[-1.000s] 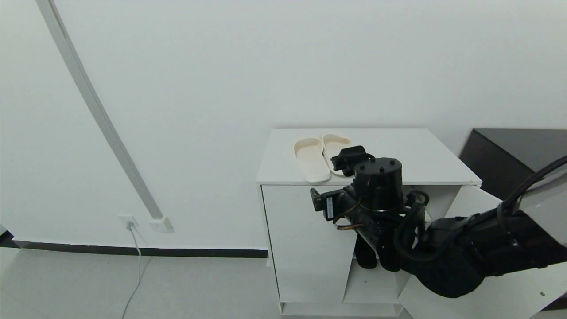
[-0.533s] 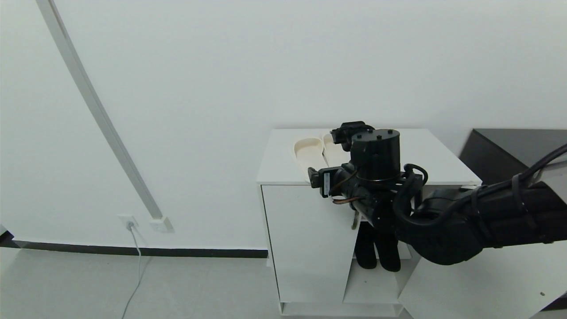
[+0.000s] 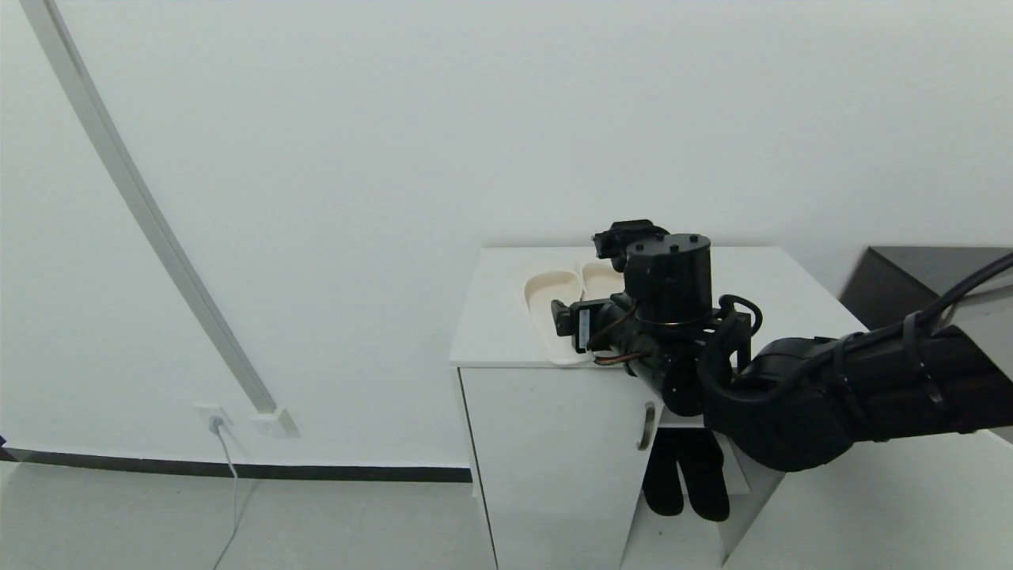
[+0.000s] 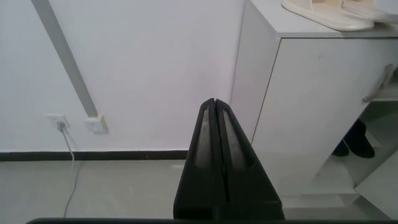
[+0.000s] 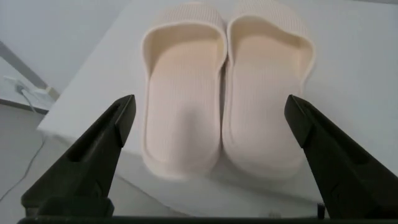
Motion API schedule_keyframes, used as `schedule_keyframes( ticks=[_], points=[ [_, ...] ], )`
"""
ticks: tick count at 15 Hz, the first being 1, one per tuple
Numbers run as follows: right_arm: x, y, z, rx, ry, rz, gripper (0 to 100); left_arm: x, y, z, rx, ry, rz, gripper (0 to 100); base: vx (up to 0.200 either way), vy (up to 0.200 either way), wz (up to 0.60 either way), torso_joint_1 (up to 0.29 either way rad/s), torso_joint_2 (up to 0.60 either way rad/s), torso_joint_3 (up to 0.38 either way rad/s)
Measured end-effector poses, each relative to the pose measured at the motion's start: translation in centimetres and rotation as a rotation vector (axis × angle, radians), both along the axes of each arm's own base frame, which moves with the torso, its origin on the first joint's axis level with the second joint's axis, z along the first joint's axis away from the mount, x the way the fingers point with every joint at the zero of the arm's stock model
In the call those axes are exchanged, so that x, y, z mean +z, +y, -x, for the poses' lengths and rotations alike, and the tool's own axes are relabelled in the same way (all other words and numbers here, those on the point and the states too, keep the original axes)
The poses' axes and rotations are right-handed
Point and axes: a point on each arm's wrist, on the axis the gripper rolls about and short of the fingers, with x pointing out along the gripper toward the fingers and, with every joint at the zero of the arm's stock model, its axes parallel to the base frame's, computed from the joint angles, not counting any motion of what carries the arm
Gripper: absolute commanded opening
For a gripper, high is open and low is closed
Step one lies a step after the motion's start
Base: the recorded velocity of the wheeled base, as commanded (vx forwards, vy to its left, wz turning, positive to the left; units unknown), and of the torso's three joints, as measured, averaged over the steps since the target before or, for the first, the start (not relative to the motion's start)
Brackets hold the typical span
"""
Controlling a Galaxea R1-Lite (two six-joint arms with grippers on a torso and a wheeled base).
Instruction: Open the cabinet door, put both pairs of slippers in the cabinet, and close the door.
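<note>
White wall (image 3: 475,119) behind, grey floor (image 3: 119,514) below; white cabinet (image 3: 791,301) stands against the wall.

- Right claw (image 5: 208,109): released, fingers (image 5: 93,155) spread wide. It hangs over the cabinet top, and in the right wrist view one finger flanks each outer side of the cream slippers (image 5: 186,124). No contact with them visible.
- Cream slippers (image 3: 554,305): side by side, soles down, on the cabinet top directly under the right claw, near the top's front edge.
- Black slippers (image 3: 684,479): inside the cabinet on a shelf, well below the right claw, heels pointing down and out toward the opening. The left wrist view also catches them (image 4: 357,140) in the open compartment.
- Right door (image 3: 870,514): swung open, below the right arm. Left door (image 3: 554,459): shut, its handle (image 3: 647,425) just under the right wrist.
- Left claw (image 4: 215,106): clenched, fingers pressed flat together, nothing between them. It is low and well apart from the cabinet, whose side and shut door lie ahead of it.
- Wall socket (image 3: 210,416) with a plugged cord and a slanting grey conduit (image 3: 142,206) lie far to the left of both claws.
</note>
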Motion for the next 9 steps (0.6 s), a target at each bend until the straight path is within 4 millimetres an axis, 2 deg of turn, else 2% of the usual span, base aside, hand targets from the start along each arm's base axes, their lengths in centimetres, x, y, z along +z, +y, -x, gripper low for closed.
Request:
schedule_keyframes(
  ticks=[1, 4, 9],
  points=[
    [-0.3, 0.0, -0.2, 0.000, 0.004, 0.004, 100, 0.0, 0.0, 0.0, 0.000, 0.000, 0.000, 0, 0.200, 0.000, 0.00, 0.007, 0.00, 0.002],
    [-0.9, 0.1, -1.1, 0.027, -0.003, 0.016, 100, 0.0, 0.0, 0.0, 0.000, 0.000, 0.001, 0, 0.000, 0.000, 0.00, 0.000, 0.00, 0.000],
    [-2.0, 0.3, -3.7, 0.033, -0.001, 0.031, 100, 0.0, 0.0, 0.0, 0.000, 0.000, 0.003, 0, 0.000, 0.000, 0.00, 0.000, 0.00, 0.000]
  ],
)
